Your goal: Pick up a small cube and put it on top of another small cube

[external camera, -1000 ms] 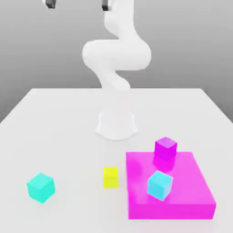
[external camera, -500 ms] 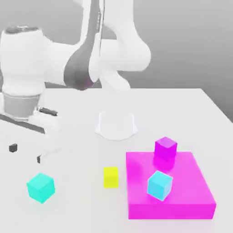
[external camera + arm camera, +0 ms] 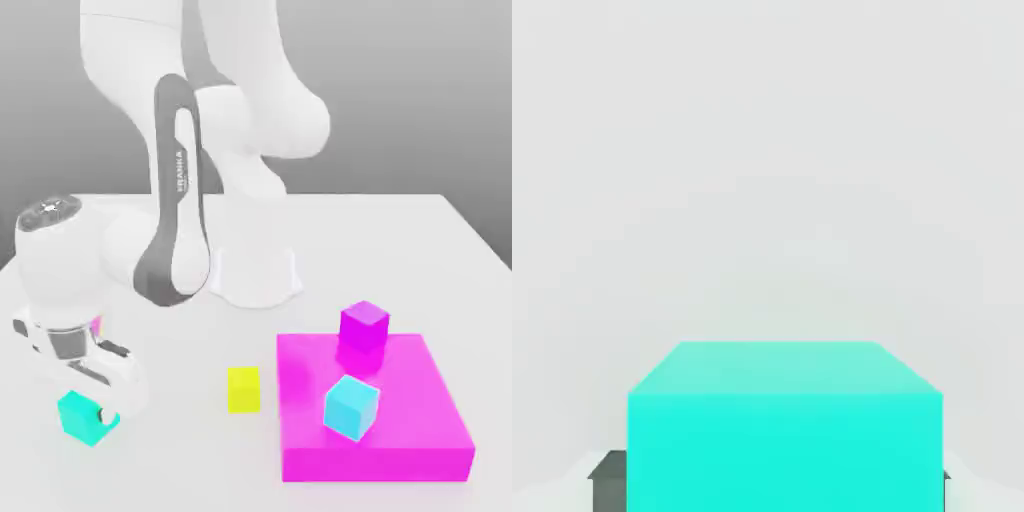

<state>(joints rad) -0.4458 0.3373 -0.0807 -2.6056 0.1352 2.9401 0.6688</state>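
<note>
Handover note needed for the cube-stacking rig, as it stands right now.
Gripper: down at the table, open around the teal cube at the exterior view's left; the hand view shows dark fingers at both sides of that cube.
Other things: light-blue cube and magenta cube sit on the flat magenta block; small yellow block on the white table.
Done: reach down to the teal cube.
Left: grasp, lift, carry, set on another small cube, release.

Teal cube upright on table
</note>
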